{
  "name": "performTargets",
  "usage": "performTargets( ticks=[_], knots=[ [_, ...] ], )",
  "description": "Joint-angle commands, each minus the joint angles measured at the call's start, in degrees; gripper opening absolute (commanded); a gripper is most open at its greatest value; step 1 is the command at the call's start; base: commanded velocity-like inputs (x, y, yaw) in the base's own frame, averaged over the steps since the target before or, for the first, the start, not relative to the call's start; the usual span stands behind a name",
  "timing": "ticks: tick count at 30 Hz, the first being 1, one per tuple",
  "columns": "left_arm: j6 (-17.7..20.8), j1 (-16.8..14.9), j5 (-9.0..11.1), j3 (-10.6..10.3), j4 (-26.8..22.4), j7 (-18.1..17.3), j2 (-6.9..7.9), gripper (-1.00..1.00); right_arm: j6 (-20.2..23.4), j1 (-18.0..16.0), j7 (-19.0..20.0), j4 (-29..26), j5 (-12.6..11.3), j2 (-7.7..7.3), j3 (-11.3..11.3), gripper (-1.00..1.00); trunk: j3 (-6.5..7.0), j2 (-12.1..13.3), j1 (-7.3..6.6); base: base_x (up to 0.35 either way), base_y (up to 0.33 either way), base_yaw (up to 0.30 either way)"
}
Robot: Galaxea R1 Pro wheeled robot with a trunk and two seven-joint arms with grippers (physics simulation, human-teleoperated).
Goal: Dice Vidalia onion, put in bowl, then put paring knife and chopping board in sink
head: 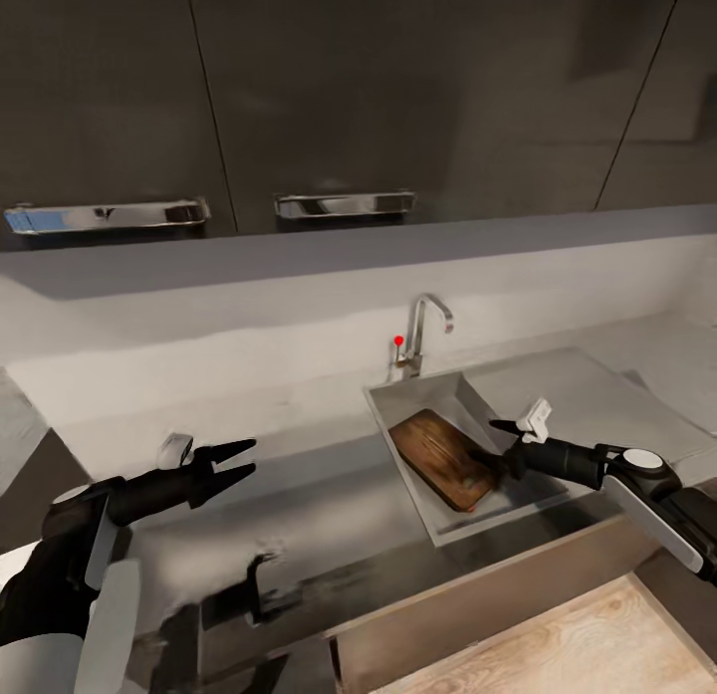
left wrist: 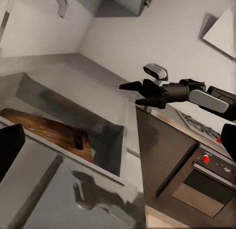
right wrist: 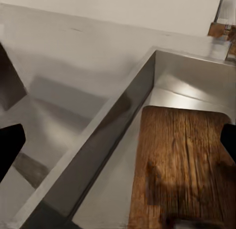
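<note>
Dark glossy cabinets (head: 299, 97) hang over a grey countertop (head: 329, 495) where the chopping board (head: 443, 460) already lies inside the sink (head: 453, 535), suggesting the job is near its end; no knife, onion or bowl can be made out, so those steps can't be confirmed. The right gripper (head: 503, 443) hovers over the basin, empty, with its fingers spread, and the left gripper (head: 239, 458) hangs open and empty above the counter. The left wrist view adds an oven (left wrist: 199, 184) beyond the sink; the right wrist view gives the board's grain.
</note>
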Motion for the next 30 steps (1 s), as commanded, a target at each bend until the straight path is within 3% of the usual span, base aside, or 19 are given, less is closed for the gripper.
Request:
performTargets(
  ticks=[1,22,30],
  knots=[
    [0.6,0.0,0.0,0.0,0.0,-0.2,0.01,1.00,0.5,-0.1,0.1,0.0,-0.6,-0.05,0.1,1.00,-0.04,-0.1,0.01,-0.282,0.000,-0.103],
    [0.6,0.0,0.0,0.0,0.0,-0.2,0.01,1.00,0.5,-0.1,0.2,0.0,-0.6,-0.05,0.1,1.00,1.64,-0.1,0.01,-0.035,0.000,-0.200],
    [0.6,0.0,0.0,0.0,0.0,-0.2,0.01,1.00,0.7,-0.1,0.2,0.0,-0.6,-0.06,0.1,1.00,2.25,-0.1,0.01,-0.267,0.000,-0.212]
  ],
)
